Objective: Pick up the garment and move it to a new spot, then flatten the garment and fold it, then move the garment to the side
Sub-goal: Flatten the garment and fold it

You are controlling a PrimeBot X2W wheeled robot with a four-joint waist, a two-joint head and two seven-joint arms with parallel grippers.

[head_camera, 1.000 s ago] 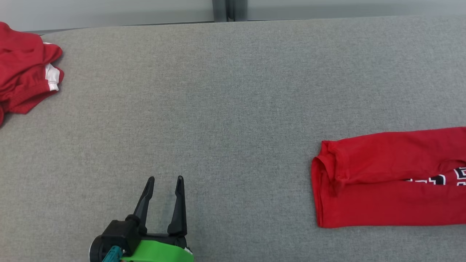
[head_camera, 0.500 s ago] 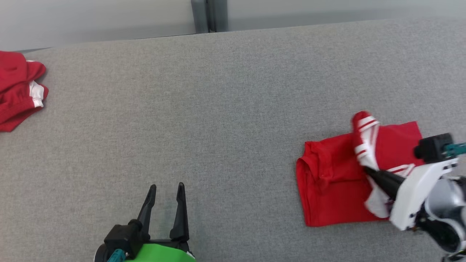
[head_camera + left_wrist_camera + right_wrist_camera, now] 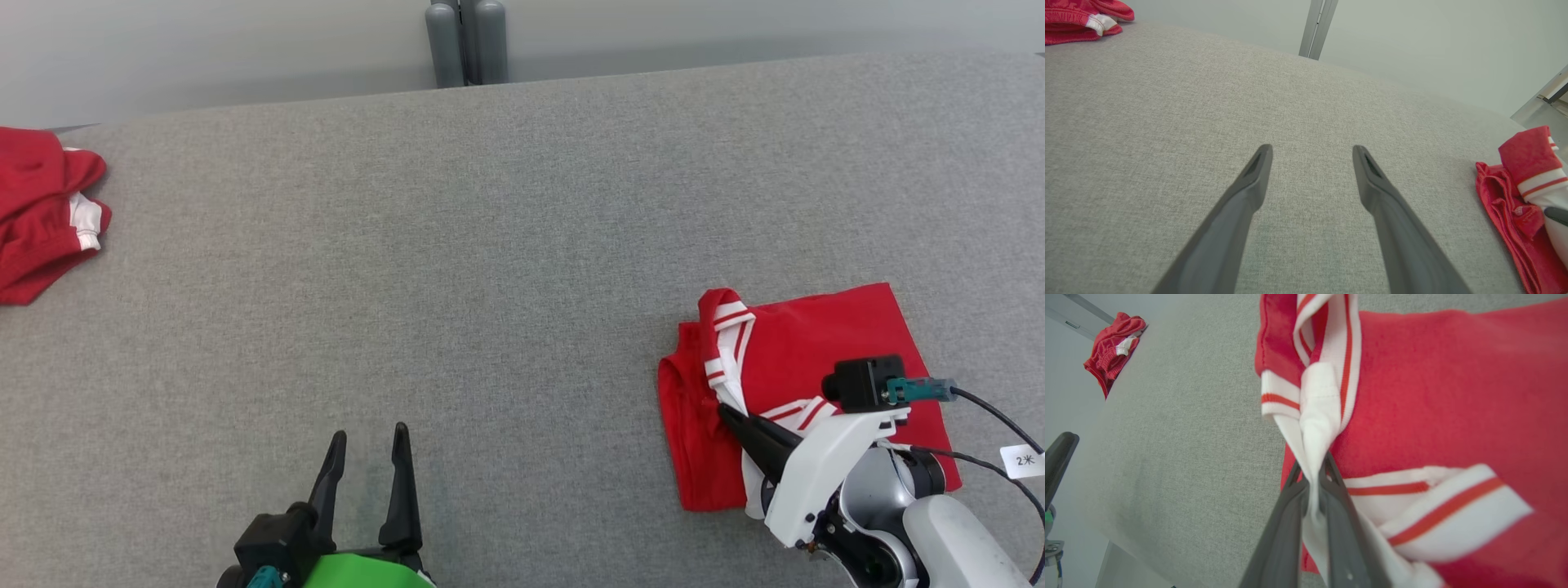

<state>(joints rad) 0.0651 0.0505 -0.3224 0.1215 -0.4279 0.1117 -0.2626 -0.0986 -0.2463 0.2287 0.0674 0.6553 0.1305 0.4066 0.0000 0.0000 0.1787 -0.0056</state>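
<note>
Head view, and the red garment [image 3: 824, 343] lies folded on the right side of the grey padded table [image 3: 522, 245], near the front edge. The right gripper [image 3: 724, 411] comes in on it from the lower right. Its two dark fingers are pinched tight together on the white striped trim [image 3: 727, 363] at the garment's left part. Right wrist view backs that up: white cloth is squeezed between the fingertips, and the red-striped band runs up and away from them. The red body of the garment lies spread beneath.

At the lower left, the left gripper [image 3: 367, 433] sits over bare table with its fingers spread wide and nothing between them. In the left wrist view, grey fabric shows through the gap. This gripper is well apart from the garment.

A second red garment [image 3: 41, 220], crumpled and with a white patch, sits at the far left edge of the table. Grey posts [image 3: 465, 41] stand behind the table's far edge.
</note>
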